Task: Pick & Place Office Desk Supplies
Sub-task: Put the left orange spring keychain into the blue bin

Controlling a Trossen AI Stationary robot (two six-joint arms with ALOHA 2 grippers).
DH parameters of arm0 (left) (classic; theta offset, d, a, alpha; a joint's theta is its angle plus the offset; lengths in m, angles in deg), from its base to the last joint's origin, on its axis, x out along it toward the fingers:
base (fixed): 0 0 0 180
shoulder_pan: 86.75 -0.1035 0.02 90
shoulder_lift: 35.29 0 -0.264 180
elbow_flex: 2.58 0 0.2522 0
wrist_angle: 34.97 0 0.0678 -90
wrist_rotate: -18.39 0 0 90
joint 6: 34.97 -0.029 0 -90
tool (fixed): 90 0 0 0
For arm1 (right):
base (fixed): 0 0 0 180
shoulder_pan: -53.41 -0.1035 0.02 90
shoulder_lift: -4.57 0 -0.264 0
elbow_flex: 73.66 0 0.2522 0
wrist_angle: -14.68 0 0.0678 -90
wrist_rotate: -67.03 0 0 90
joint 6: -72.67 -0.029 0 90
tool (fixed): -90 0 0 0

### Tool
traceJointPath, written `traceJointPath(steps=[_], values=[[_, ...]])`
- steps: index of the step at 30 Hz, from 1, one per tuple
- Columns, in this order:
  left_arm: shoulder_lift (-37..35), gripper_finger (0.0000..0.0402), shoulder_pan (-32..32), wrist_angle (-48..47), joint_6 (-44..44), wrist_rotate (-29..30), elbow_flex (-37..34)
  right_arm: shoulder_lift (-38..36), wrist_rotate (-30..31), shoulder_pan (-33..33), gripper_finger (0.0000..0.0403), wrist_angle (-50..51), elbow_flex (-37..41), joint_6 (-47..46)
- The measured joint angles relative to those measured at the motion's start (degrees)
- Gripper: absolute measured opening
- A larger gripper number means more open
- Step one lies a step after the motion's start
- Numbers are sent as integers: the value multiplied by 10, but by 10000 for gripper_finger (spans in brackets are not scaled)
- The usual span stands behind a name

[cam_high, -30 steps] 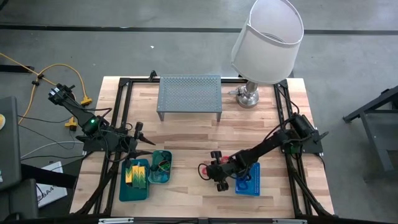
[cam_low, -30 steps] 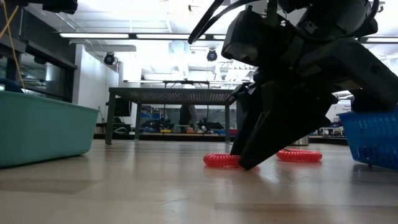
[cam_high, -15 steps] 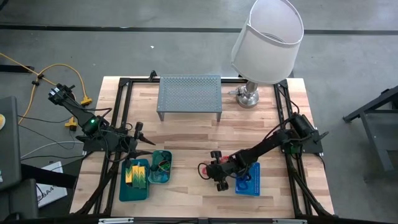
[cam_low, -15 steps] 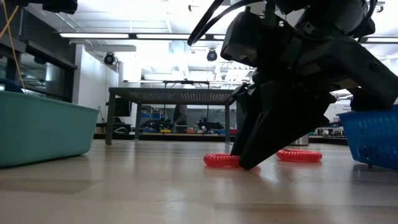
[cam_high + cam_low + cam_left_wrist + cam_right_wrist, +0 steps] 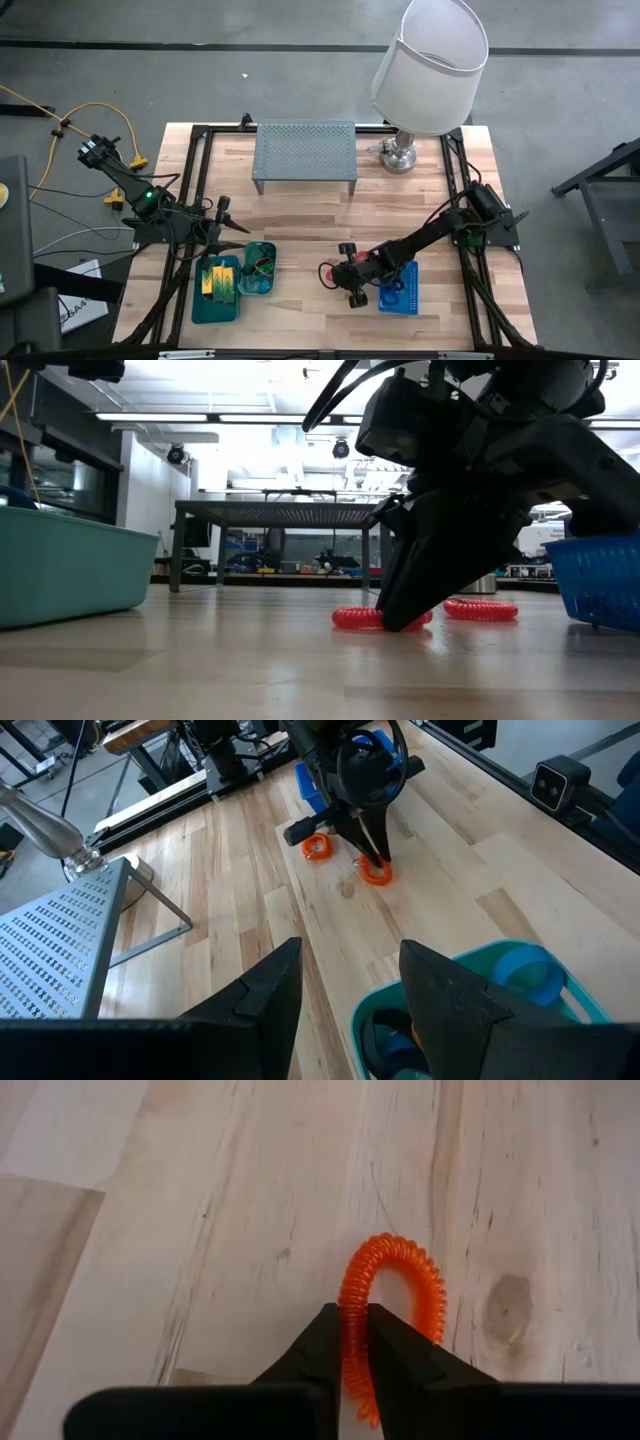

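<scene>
My right gripper (image 5: 345, 1342) pinches one side of a red band loop (image 5: 388, 1310) lying on the bare wood beside the blue mesh basket (image 5: 403, 290). My left gripper (image 5: 345, 1010) hangs spread above the teal trays (image 5: 218, 300).

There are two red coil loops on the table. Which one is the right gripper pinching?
The right gripper is shut on the red coil loop nearer the low camera. The other red loop lies free on the wood, closer to the blue mesh basket.

Right claw (image 5: 405, 622) pinches red band loop (image 5: 362, 618) — tabletop (image 5: 250, 660).
</scene>
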Motion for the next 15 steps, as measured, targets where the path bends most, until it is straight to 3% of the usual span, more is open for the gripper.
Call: traceJointPath(steps=[15], values=[[0,161,0,0,0,0,0,-30,6,0,26,-1,1,16]])
